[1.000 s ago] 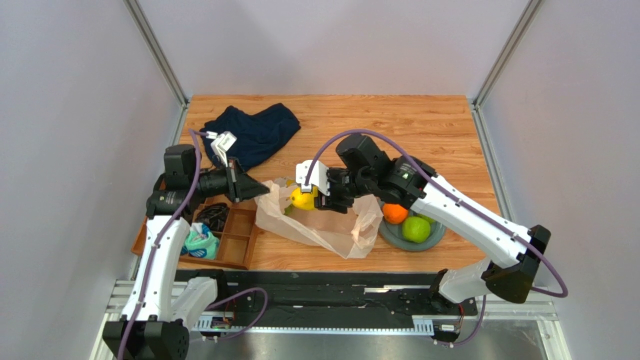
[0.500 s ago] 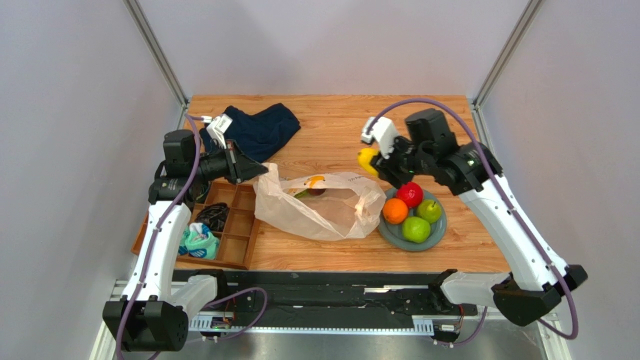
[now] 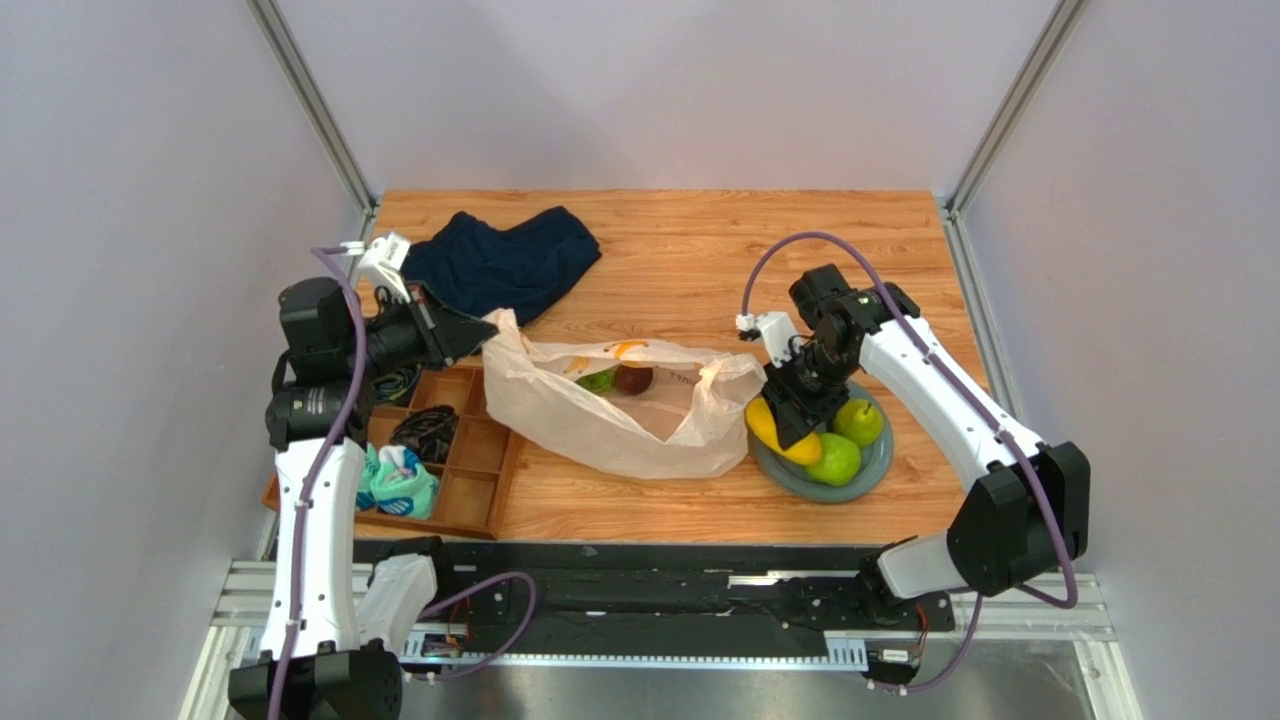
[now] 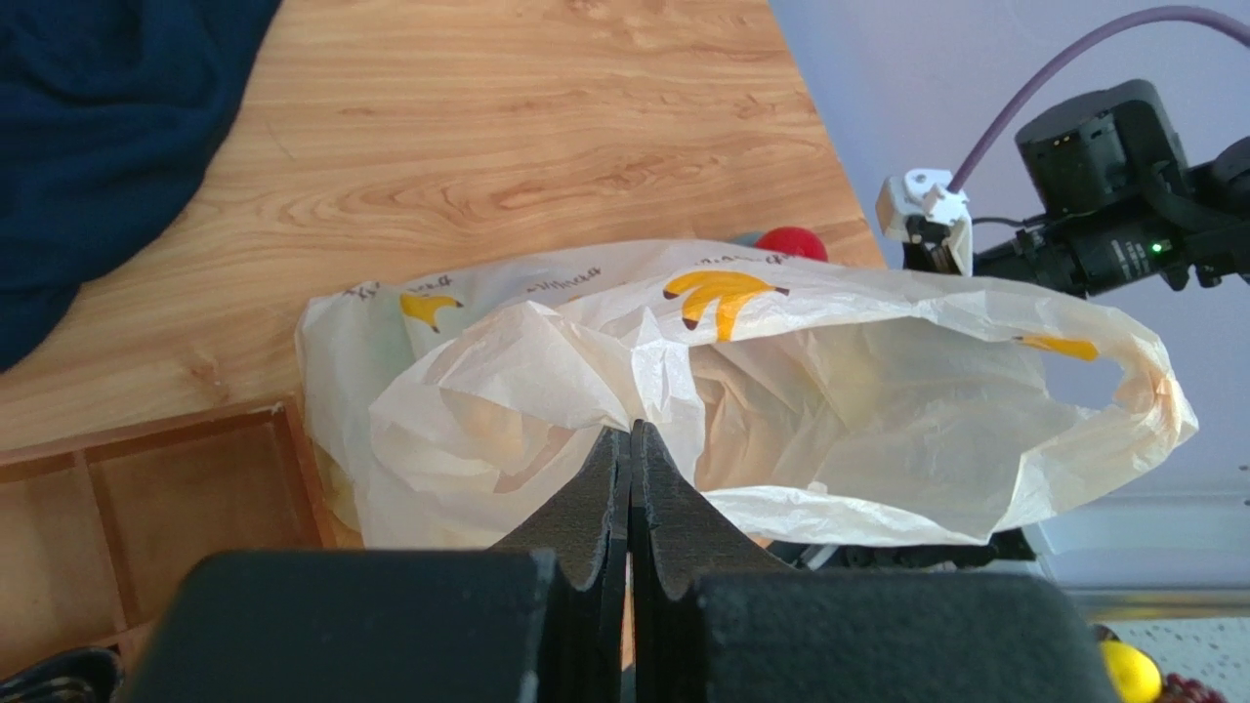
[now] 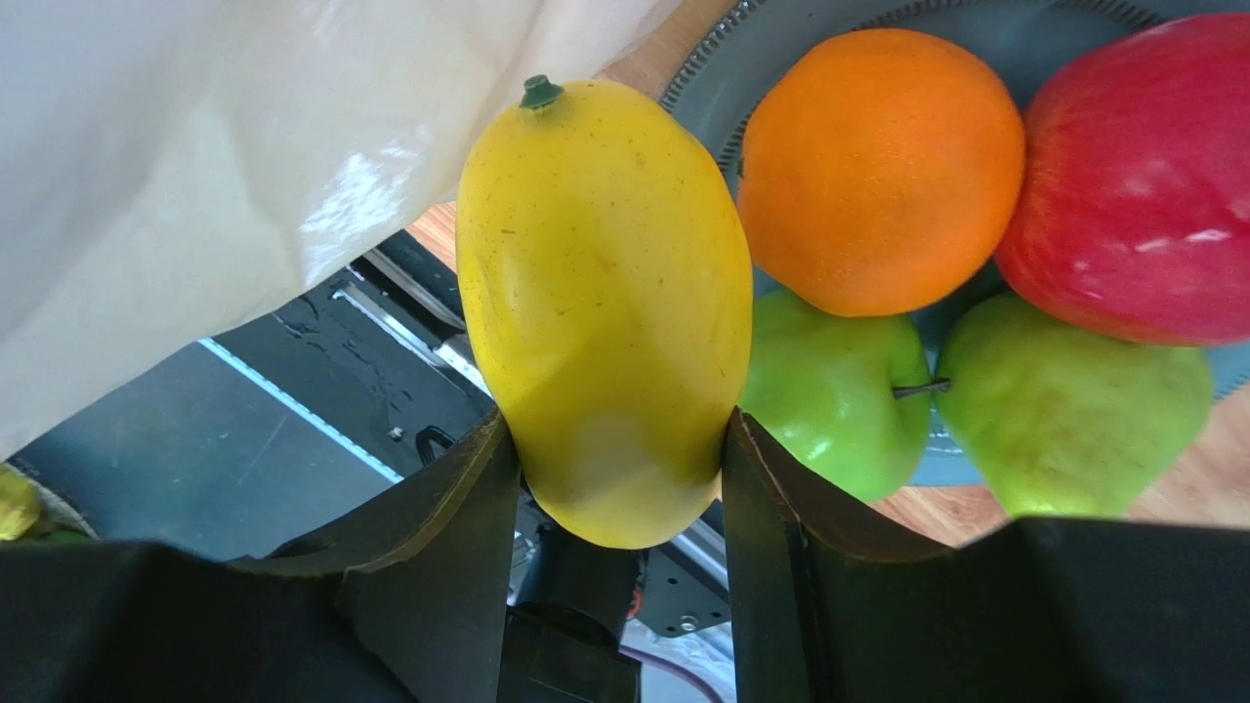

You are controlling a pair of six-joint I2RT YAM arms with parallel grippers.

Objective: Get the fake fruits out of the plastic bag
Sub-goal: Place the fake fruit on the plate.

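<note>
Top view: plastic bag (image 3: 616, 417) mid-frame, two fruits (image 3: 636, 378) left inside; dish (image 3: 881, 465) at right.
Left wrist: left jaws together on bag's edge.
Right wrist: right jaws clamped on yellow fruit (image 5: 602, 293), at rim of dish holding four already.

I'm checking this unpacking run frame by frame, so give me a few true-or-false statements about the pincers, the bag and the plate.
1. The right pincer grips a yellow fruit. True.
2. The left pincer is open, clear of the bag. False: it is shut on a fold of the bag.
3. An orange lies on the grey plate. True.
4. The bag is empty. False: a green fruit and a dark fruit show inside it.
</note>
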